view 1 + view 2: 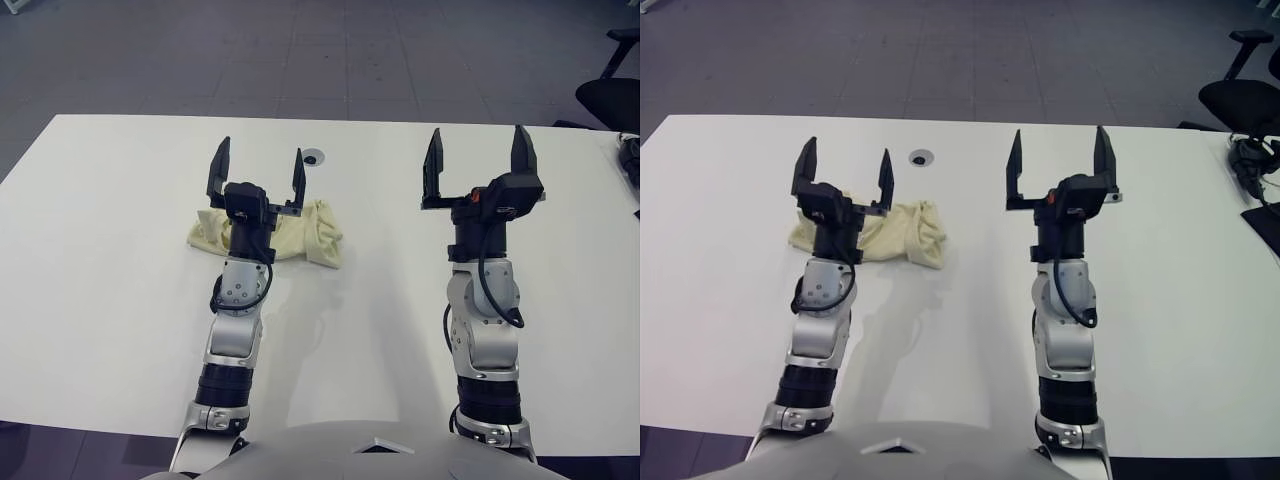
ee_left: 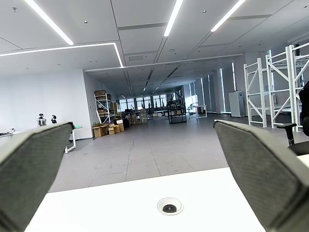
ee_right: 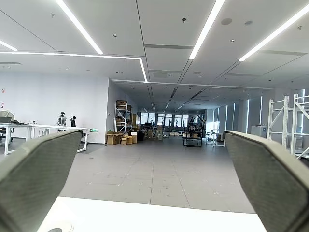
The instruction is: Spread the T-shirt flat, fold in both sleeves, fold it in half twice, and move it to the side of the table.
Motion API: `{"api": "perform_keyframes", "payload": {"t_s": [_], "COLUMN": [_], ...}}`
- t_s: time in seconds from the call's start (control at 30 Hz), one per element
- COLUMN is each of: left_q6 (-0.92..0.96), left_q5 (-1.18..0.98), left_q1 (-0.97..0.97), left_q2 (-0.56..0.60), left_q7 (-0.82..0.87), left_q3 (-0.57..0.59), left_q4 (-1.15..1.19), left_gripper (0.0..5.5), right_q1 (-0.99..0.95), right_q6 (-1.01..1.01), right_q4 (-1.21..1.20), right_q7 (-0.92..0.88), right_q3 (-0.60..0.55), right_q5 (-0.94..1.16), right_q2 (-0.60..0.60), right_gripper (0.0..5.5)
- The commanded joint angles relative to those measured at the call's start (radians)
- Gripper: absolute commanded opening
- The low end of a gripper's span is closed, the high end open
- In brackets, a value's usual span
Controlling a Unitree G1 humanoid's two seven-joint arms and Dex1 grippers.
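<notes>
A pale yellow T-shirt point(image 1: 312, 232) lies crumpled in a small heap on the white table point(image 1: 110, 220), left of centre. My left gripper point(image 1: 257, 168) is held above the heap, open, its fingers pointing toward the far edge with nothing between them. The left wrist hides the middle of the heap. My right gripper point(image 1: 478, 155) hovers over bare table to the right, open and empty. In the left wrist view the grey fingers point(image 2: 29, 159) frame the far table edge; in the right wrist view the fingers point(image 3: 34, 164) stand equally wide.
A round cable grommet point(image 1: 314, 157) is set in the table just beyond the heap. A black office chair point(image 1: 1240, 100) stands off the far right corner, and dark items point(image 1: 1252, 165) lie at the right table edge. Grey floor stretches beyond.
</notes>
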Motion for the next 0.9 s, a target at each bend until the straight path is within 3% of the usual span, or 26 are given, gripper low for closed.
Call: {"api": "perform_keyframes", "payload": {"t_s": [0.03,0.9], "left_q6": [0.002,-0.008], "left_q5": [0.005,0.012], "left_q1": [-0.014,-0.018], "left_q2": [0.004,0.016], "left_q7": [-0.006,-0.012], "left_q3": [-0.008,-0.006], "left_q4": [-0.002,-0.001], "left_gripper": [5.39,5.39], "right_q1": [0.008,0.019], "right_q6": [0.004,0.006], "right_q4": [-0.014,-0.027], "right_q7": [0.004,0.006], "right_q3": [0.004,0.027], "right_q5": [-0.005,-0.015], "right_q2": [-0.006,-0.007], "right_gripper": [5.40,5.40]}}
